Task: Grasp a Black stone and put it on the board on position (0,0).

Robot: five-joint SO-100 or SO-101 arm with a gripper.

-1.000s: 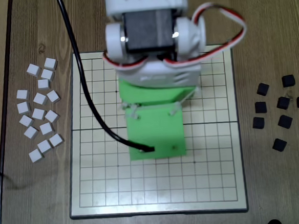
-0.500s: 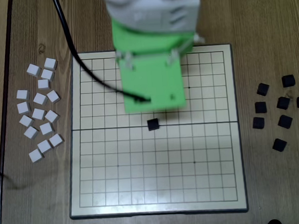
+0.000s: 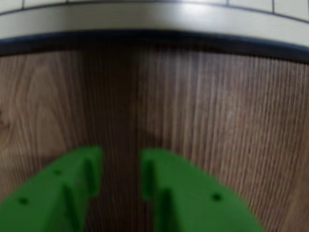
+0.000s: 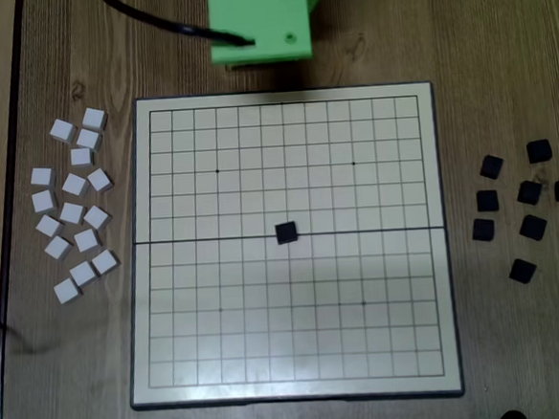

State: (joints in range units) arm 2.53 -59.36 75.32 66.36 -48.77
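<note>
In the overhead view a Black stone (image 4: 286,232) lies on the board (image 4: 222,348), on the dark fold line at its middle, where position (0,0) is; the stone covers the dot. My green gripper (image 4: 257,29) is at the top edge of that view, past the board's far rim and well away from the stone. In the wrist view the gripper (image 3: 120,157) hangs over bare wood. Its two green fingers (image 3: 72,179) stand a little apart with nothing between them. The board's rim (image 3: 154,19) crosses the top of the wrist view.
Several white blocks (image 4: 73,209) lie on the wood left of the board in the overhead view. Several more black blocks (image 4: 524,207) lie to its right. A black cable (image 4: 151,17) runs from the gripper off the top edge.
The arm has pulled back from over the board's middle to beyond its top edge. The black stone it covered a second ago now lies alone on the fold line.
</note>
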